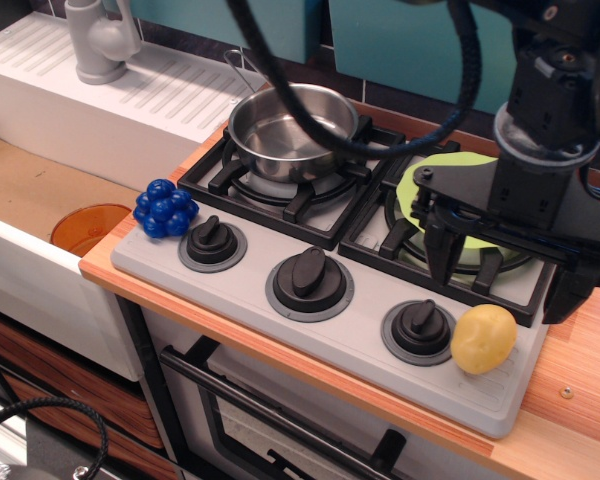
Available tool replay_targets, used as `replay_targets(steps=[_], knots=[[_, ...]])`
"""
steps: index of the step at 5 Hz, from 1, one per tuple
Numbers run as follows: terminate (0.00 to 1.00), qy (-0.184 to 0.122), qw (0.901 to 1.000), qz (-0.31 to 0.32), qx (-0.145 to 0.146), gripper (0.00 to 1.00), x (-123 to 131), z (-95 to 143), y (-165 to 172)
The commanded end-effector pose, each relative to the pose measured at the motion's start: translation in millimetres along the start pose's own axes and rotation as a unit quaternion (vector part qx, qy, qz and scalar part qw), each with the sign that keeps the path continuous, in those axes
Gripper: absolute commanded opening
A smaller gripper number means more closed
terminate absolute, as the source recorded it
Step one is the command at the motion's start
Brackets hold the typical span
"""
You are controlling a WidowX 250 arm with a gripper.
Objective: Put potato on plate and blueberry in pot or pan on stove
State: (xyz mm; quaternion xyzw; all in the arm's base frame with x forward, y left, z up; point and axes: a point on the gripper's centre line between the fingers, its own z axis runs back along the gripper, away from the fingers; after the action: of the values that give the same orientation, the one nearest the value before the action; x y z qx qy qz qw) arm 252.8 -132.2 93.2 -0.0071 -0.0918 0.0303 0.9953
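Note:
The yellow-tan potato (483,339) lies on the grey stove (360,330) at its front right, beside the right knob. The lime-green plate (430,180) rests on the right grate, mostly hidden behind my arm. The dark-blue blueberry (164,209) sits on the stove's front left corner next to the left knob. The shiny steel pot (292,131) stands empty on the left grate. My gripper (502,272) is open and empty, its two black fingers hanging above the right grate, just behind and above the potato.
An orange translucent bowl (89,229) sits in the sink at the left. A grey faucet (102,40) stands at the back left. A black cable (310,110) hangs across the pot. Wooden counter (580,400) borders the stove on the right.

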Motion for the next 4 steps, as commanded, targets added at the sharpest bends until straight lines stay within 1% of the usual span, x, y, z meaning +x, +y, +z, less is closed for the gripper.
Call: replay_targets(steps=[1, 2, 4], knots=[[0.00, 0.000, 1.0000, 0.000, 0.000, 1.00, 0, 0, 0], [0.00, -0.013, 0.9999, 0.001, -0.003, 1.00, 0, -12, -1], [0.00, -0.032, 0.9994, -0.001, -0.012, 1.00, -2, -28, 1]])
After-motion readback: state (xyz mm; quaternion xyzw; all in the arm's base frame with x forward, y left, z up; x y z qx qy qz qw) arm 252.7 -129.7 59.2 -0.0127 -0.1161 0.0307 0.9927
